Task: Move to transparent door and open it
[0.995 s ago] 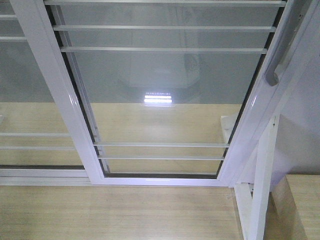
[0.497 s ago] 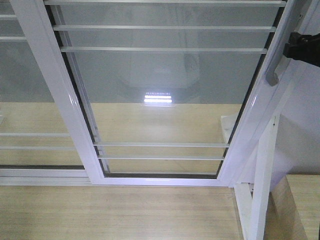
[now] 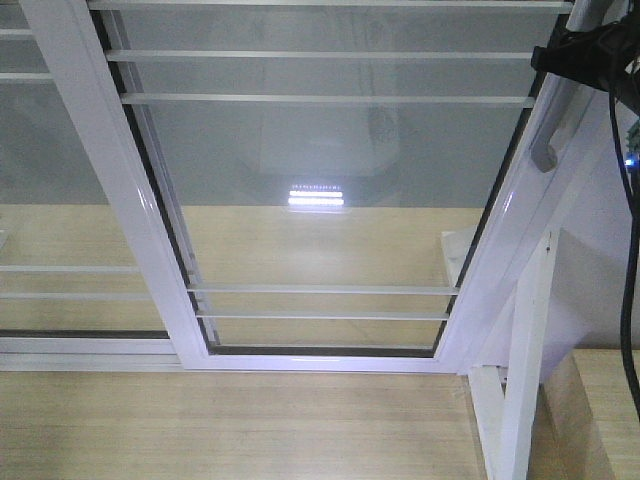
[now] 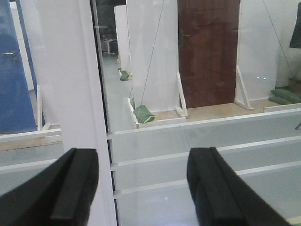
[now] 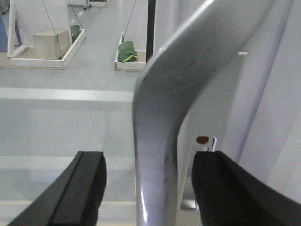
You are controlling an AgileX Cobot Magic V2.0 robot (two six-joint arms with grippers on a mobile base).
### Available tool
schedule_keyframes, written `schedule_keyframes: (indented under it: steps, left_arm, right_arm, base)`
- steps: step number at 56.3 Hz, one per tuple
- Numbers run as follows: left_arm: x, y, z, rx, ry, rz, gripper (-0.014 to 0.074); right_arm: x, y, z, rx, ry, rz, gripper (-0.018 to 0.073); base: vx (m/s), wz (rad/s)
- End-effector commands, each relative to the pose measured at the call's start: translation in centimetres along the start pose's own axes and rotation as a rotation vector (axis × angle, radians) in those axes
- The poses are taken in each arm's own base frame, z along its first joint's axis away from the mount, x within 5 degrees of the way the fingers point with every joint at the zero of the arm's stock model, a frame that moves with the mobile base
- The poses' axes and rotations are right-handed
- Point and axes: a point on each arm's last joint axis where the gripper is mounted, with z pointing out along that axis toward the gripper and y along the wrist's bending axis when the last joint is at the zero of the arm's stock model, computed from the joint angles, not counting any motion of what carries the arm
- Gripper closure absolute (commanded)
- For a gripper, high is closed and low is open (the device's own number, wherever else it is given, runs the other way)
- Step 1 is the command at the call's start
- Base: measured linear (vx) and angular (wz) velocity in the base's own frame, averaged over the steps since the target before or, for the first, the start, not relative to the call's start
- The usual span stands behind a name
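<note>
The transparent door (image 3: pixel 330 170) is a glass panel in a white frame with thin white horizontal bars. Its curved grey metal handle (image 3: pixel 552 135) is on the right stile. My right gripper (image 3: pixel 590 50) reaches in from the upper right at the handle's top. In the right wrist view the gripper (image 5: pixel 150 188) is open, its two black fingers on either side of the handle (image 5: pixel 160 141), not touching it. My left gripper (image 4: pixel 143 188) is open and empty, facing the door's left stile (image 4: pixel 77 94) and glass.
A similar white-framed glass panel without a handle (image 3: pixel 60 200) is at the left. A white brace frame (image 3: pixel 520 380) and a wooden box (image 3: pixel 600 410) stand at the lower right. Wood floor (image 3: pixel 230 430) lies in front.
My right gripper came into the front view from the right edge and has moved up and left along the handle toward its top.
</note>
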Motion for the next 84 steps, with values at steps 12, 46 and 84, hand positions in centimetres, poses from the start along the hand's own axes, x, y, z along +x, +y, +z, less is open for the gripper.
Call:
schedule_keyframes:
  steps: [12,46,84]
  left_arm:
    - [-2.2,0.2,-0.3,-0.012,-0.127,-0.008,0.0061]
    - [-2.2,0.2,-0.3,-0.012,-0.132,-0.008,0.0062]
    - [-2.2,0.2,-0.3,-0.012,-0.128,-0.008,0.0062]
  right_arm:
    - [-3.5,-0.5,0.1,0.016,-0.130,-0.008,0.0349]
    - [-3.3,6.5,-0.4,-0.163,-0.080,-0.094,0.0568]
    - [-2.9,14.6,-2.5,-0.363,-0.061,-0.137,0.0568]
  base:
    - [0.00,0.00]
    - [0.00,0.00]
    - [0.00,0.00]
